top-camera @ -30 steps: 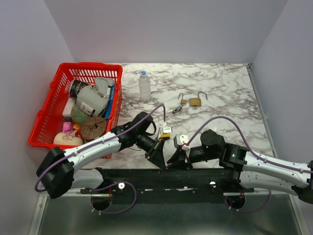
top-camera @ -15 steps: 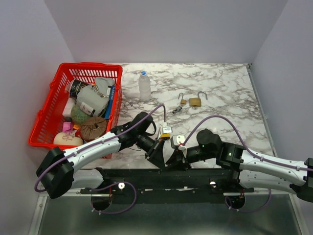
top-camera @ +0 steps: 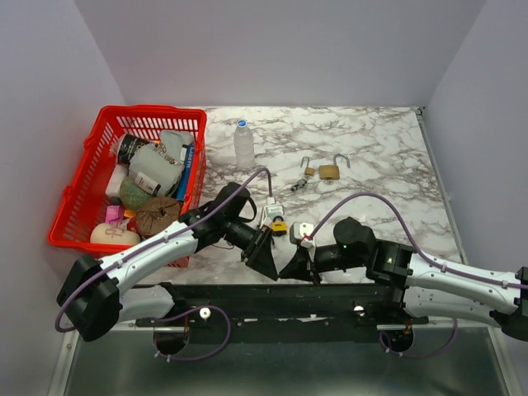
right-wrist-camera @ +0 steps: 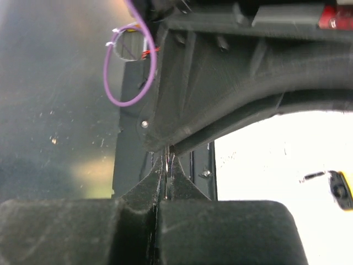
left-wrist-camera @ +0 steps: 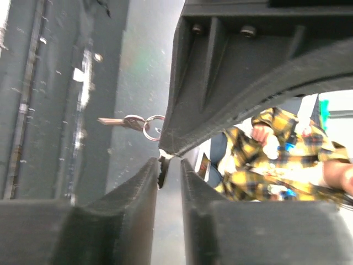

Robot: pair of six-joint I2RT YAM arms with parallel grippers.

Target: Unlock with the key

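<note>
key beside right jaws, beyond left jaws

both arms reach in low along the near edge: left arm from the left, right arm from the right, wrists bent toward each other so the tips almost meet. left gripper has its jaws a thin slit apart. right gripper is pinched flush, no gap.

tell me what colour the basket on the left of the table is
Red. The basket shows best in the top external view.
</note>
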